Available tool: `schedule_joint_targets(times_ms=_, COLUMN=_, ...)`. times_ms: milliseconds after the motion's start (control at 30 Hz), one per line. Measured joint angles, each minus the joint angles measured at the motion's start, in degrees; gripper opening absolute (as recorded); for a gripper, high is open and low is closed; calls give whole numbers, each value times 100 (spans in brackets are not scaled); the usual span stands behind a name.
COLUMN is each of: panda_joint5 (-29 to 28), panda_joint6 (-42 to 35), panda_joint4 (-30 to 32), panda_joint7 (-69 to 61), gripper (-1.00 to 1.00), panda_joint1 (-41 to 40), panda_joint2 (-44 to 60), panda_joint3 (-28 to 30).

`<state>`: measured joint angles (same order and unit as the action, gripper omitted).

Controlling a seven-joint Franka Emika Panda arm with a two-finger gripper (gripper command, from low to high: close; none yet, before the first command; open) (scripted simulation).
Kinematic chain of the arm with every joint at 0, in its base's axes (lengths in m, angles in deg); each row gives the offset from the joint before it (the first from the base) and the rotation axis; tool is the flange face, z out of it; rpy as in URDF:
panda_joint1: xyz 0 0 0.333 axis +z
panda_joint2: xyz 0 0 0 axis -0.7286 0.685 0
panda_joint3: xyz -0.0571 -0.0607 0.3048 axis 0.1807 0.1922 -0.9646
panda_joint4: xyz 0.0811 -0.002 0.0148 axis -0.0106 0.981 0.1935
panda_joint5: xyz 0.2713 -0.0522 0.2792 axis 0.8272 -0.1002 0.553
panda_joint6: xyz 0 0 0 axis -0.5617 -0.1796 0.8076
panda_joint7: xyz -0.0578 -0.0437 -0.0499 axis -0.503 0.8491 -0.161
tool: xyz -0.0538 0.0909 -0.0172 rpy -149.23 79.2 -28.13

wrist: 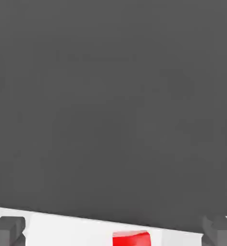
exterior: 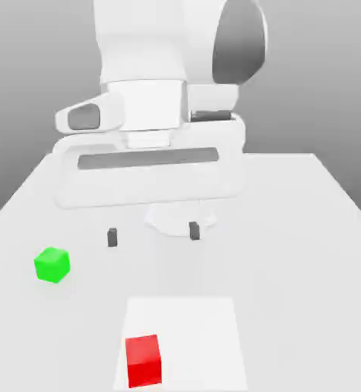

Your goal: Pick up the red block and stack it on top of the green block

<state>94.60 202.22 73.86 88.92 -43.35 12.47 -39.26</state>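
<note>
The red block lies near the front of the white table, on a lighter square patch. Its top also shows in the hand view as a red patch between the two dark fingertips. The green block sits on the table toward the exterior view's left, well apart from the red one. My gripper hangs above the table behind both blocks, open, its two dark fingertips spread wide with nothing between them.
The white table stretches to both sides, with its edges visible at the exterior view's left and right. The arm's large white body rises behind the gripper against a grey background.
</note>
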Motion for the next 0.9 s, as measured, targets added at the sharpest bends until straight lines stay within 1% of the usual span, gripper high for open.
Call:
schedule_joint_targets(times_ms=200, panda_joint5=-110, panda_joint6=493, panda_joint4=245, panda_joint7=-314, gripper=0, panda_joint1=-99, panda_joint2=1220, panda_joint3=56)
schedule_joint_targets(times_ms=367, panda_joint5=110, panda_joint6=1275, panda_joint4=150, panda_joint7=-543, gripper=0, panda_joint1=-285, panda_joint2=2253, panda_joint3=-158)
schedule_joint_targets(times_ms=400, panda_joint5=155, panda_joint6=1402, panda_joint4=127, panda_joint7=-577, gripper=-100, panda_joint1=-325, panda_joint2=2407, panda_joint3=-206)
schedule_joint_targets(times_ms=633, panda_joint5=149, panda_joint6=1405, panda_joint4=125, panda_joint7=-572, gripper=-100, panda_joint1=-333, panda_joint2=2417, panda_joint3=-214)
schedule_joint_targets(times_ms=800, panda_joint5=-168, panda_joint6=671, panda_joint4=286, panda_joint7=-368, gripper=-100, panda_joint1=-237, panda_joint2=1516, panda_joint3=-13)
schedule_joint_targets(times_ms=900, panda_joint5=-612, panda_joint6=512, panda_joint4=685, panda_joint7=-635, gripper=-100, panda_joint1=-627, panda_joint2=922, panda_joint3=482)
